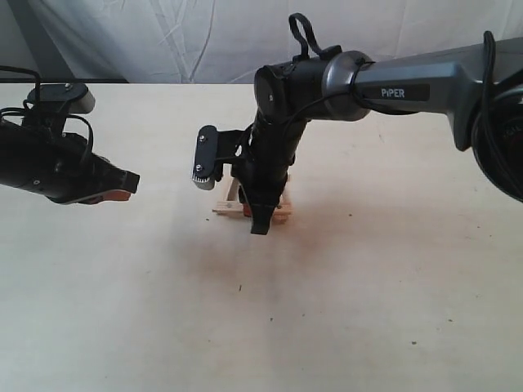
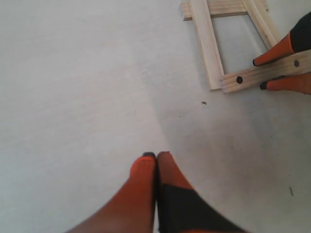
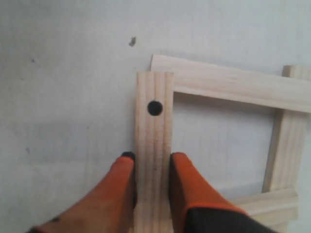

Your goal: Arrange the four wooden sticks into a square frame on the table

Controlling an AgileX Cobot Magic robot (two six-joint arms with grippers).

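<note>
**Right gripper** (image 3: 153,156): black arm end with orange-tipped fingers. It pointed down at the table near the middle of the exterior view. The fingers were set narrow and clamped on the two long edges of one strip, one orange pad on each side.

**Holed stick** (image 3: 154,90): thin flat strip of pale wood with a small dark round hole near its end. It was held between the right gripper's fingers. The holed end reached past the fingertips and lay over the end of a neighbouring strip at one corner.

**Square frame** (image 3: 233,82): small outline of four pale wooden strips, with ends overlapping and jutting slightly at the corners. It lay flat on the table directly beneath the right gripper, and the holed stick formed one side. In the exterior view it was mostly hidden behind that gripper, with only pale corners showing on either side.

**Left gripper** (image 2: 155,158): black, with orange fingers. The fingers were pressed together tip to tip with nothing between them. It sat at the left of the exterior view, well apart from the square frame.

**Table** (image 1: 368,310): wide flat pale cream top. A dark speck (image 3: 132,42) lay just beside the frame's holed corner.
</note>
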